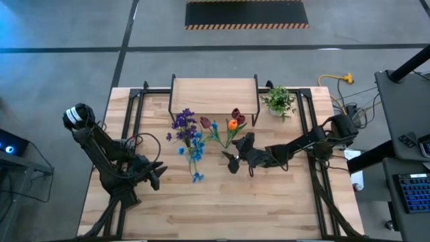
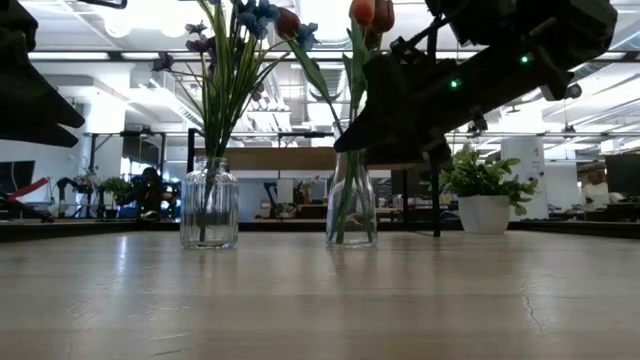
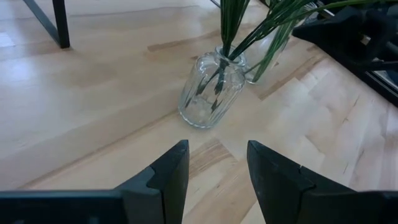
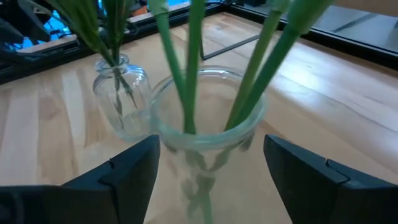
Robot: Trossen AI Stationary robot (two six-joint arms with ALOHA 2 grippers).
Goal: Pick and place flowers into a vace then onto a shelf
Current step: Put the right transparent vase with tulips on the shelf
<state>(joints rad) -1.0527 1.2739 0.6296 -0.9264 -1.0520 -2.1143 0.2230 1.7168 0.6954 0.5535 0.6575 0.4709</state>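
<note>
2 vases point(image 2: 209, 205) w/ flowers point(image 1: 190, 128) side by side, shelf point(image 1: 214, 94) behind, potted plant point(image 1: 279, 101) right of shelf.

1. High view: evenly lit from overhead; table point(image 1: 222, 202) bright, shadows short and soft beneath both arms. Blue glow at the left edge, upper corner.
2. Low view: strongly backlit; ceiling lights point(image 2: 150, 20) blown out along the top, arm at upper right reduced to a dark silhouette. Sheen on the tabletop in the foreground, which is soft.
3. Left wrist view: bright, warm; glints on the glass vase point(image 3: 211, 93); fingers point(image 3: 168, 180) at the bottom slightly blurred.
4. Right wrist view: near vase point(image 4: 208, 124) and stems out of focus, smeared at the bottom centre.
</note>
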